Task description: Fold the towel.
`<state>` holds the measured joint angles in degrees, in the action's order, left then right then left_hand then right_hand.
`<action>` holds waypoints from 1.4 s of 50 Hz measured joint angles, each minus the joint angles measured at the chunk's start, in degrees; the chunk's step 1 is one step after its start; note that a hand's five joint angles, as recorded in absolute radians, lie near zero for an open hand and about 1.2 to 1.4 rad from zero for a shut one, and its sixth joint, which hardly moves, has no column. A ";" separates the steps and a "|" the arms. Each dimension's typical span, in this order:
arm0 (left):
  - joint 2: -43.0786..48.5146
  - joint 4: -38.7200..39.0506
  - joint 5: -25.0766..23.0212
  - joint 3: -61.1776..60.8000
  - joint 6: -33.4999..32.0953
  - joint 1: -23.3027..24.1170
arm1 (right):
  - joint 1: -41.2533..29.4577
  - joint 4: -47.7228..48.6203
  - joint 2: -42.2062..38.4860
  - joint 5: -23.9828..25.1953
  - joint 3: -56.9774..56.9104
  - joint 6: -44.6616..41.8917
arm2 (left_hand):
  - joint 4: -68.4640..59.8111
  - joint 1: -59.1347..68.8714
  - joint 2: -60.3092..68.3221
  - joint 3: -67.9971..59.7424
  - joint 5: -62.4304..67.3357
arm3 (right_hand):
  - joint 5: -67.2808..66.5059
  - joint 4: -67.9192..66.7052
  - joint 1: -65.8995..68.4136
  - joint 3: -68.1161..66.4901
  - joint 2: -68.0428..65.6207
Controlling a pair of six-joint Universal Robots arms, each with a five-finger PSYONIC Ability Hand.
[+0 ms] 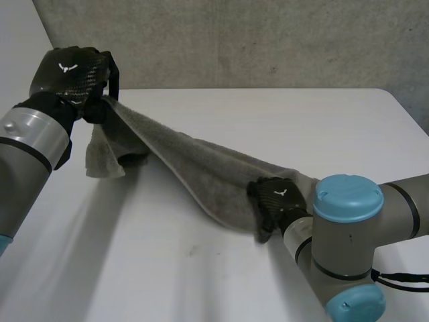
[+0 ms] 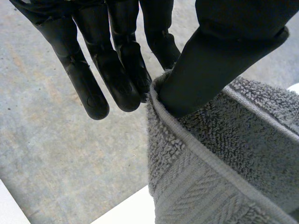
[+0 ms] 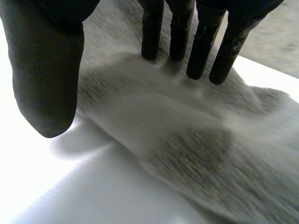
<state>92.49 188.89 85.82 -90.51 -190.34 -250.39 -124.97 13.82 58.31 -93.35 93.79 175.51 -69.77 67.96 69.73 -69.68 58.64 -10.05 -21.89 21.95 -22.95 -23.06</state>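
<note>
We see a grey terry towel [image 1: 194, 164], looped pile with a flat woven band and a rolled hem, stretched as a long slack strip across the smooth white worktop [image 1: 301, 127]. At the towel's raised end our left hand [image 1: 70, 70] pinches the hem between thumb and fingers [image 2: 117, 74], and a corner droops below it. At the towel's low end our right hand [image 1: 275, 198] presses straight fingers [image 3: 201, 51] onto the pile, with the thumb apart, beside the towel's edge. Broad worktop lies on either side of the towel.
</note>
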 measured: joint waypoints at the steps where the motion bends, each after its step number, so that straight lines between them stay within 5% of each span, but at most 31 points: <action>1: 0.01 -0.03 0.01 0.14 0.24 -0.07 | 0.04 0.24 -0.03 -0.66 0.05 -0.05 | 0.00 0.00 0.00 0.00 0.00 | -0.38 -0.21 0.16 -0.08 -0.10; 12: 0.47 -0.15 0.21 0.88 2.43 -1.48 | 4.59 7.07 2.93 -8.12 3.14 -4.43 | 0.00 0.00 0.00 0.00 0.00 | -19.14 -17.58 17.41 -16.54 -16.40; 20: 0.86 -0.22 -0.01 0.52 3.92 -2.30 | 9.76 6.82 4.59 -0.85 4.68 -10.05 | 0.00 0.00 0.00 0.00 0.00 | -54.86 -52.70 53.09 -51.23 -51.82; 23: 0.82 -0.29 -0.12 0.31 4.09 -2.62 | 10.65 4.23 6.80 3.67 4.75 -10.98 | 0.00 0.00 0.00 0.00 0.00 | -55.92 -54.61 53.70 -53.03 -52.50; 30: -1.05 -1.70 -0.37 -0.35 3.97 -3.72 | 15.54 -10.74 19.75 13.98 1.25 -13.75 | 0.00 0.29 0.01 0.00 0.00 | -55.92 -54.61 53.71 -53.03 -52.50; 36: -5.90 -6.56 -0.99 -1.00 3.67 -4.44 | 22.88 -35.37 31.29 22.95 -11.08 -20.33 | 0.00 0.28 0.01 0.00 0.00 | -56.24 -54.61 53.71 -53.03 -52.50; 42: -6.54 -9.60 -2.83 -4.14 3.28 -4.62 | 28.87 -55.45 28.20 30.79 -20.49 -28.70 | 0.00 0.29 0.01 -0.01 0.00 | -56.44 -54.61 53.71 -53.03 -52.50; 48: 0.18 -10.06 -3.99 -6.17 1.09 -4.57 | 29.62 -62.11 18.00 32.22 -21.32 -37.31 | 0.00 0.29 0.01 -0.01 0.00 | -56.44 -54.61 53.71 -53.03 -52.51; 58: 15.97 -9.41 -3.76 7.09 -5.23 -4.09 | 24.55 -56.19 1.16 26.86 -37.01 -38.50 | -0.01 0.29 0.01 -0.03 0.01 | -56.44 -54.61 53.72 -53.03 -53.31; 63: 17.37 -5.85 -3.35 22.96 -3.76 -3.66 | 21.61 -42.15 -1.90 25.62 -54.21 -29.91 | -0.01 0.29 0.03 -0.05 0.01 | -56.45 -54.61 53.72 -53.03 -53.31; 70: 13.25 3.26 -2.75 35.08 5.98 -4.20 | 20.85 -19.13 5.36 25.72 -56.91 -10.41 | -0.01 0.29 0.03 -0.05 0.05 | -56.46 -54.61 53.72 -53.03 -53.31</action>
<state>105.74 192.15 83.07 -55.43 -184.36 -254.59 -104.12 -5.31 63.67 -67.63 36.88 165.10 -69.78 68.25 69.76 -69.74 58.69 -66.52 -76.50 75.67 -75.99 -76.37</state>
